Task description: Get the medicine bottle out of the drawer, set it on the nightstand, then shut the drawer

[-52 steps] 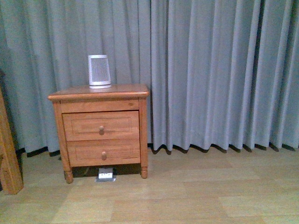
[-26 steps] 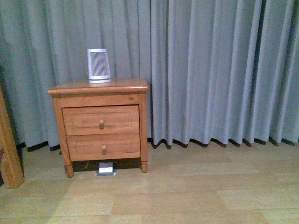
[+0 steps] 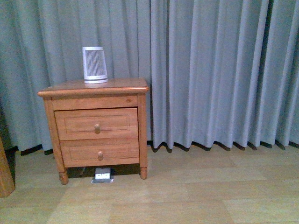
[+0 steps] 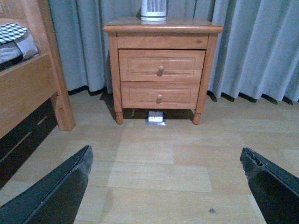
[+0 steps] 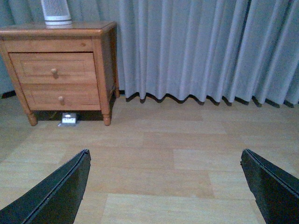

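The orange-brown nightstand (image 3: 96, 87) stands at the left against the grey curtain; it also shows in the left wrist view (image 4: 161, 25) and the right wrist view (image 5: 58, 30). Its upper drawer (image 3: 96, 124) (image 4: 161, 65) (image 5: 52, 68) is shut, with one round knob. The medicine bottle is out of view. Neither gripper shows in the front view. My left gripper (image 4: 166, 161) is open over bare floor, well short of the nightstand. My right gripper (image 5: 164, 161) is open and empty over the floor, to the right of the nightstand.
A tall white ribbed device (image 3: 95, 65) stands on the nightstand top. The lower drawer (image 3: 99, 152) is shut. A small white socket box (image 3: 103, 176) lies on the floor under the nightstand. A wooden bed frame (image 4: 32, 88) stands beside the nightstand. Wood floor (image 3: 187, 196) lies in front.
The front view has shifted: the nightstand now sits further left and looks a little larger. Both drawers stay shut.
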